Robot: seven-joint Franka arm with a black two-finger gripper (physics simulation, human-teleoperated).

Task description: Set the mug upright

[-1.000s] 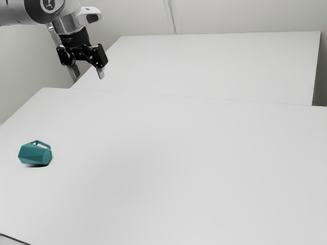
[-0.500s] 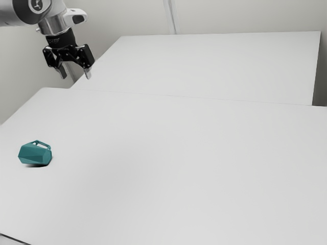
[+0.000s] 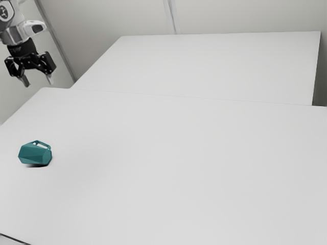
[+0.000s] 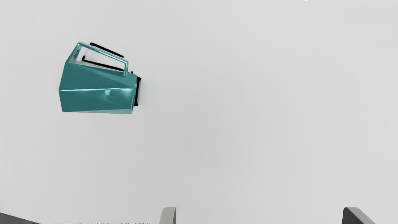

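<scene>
One mug, and it's lying on its side, so no, it isn't upright. The teal mug (image 3: 35, 153) is down on the white table (image 3: 179, 168), over near the exterior view's left edge, with its handle (image 4: 104, 52) sticking out from the body. Can't really tell which end is the mouth from these angles, tbh.

Going by that, I'd call the step in hand getting to the mug, with the grasp and the tip-up left to do. Next move, imo: bring the gripper (image 3: 39, 83) across and down, since it's up high and well apart from the mug, which sits off toward one finger's side in the wrist view instead of centred. Then line up across the body, close on it and rotate it onto its base. I'd sort out which end is the base before committing, lol. Those angled sides could let it slip or roll if the grip lands crooked.

As for the end effector: it's wide open, fingers (image 4: 168, 216) set far apart, nothing held between them. Not touching the mug or the table either, just hanging in the air.
</scene>
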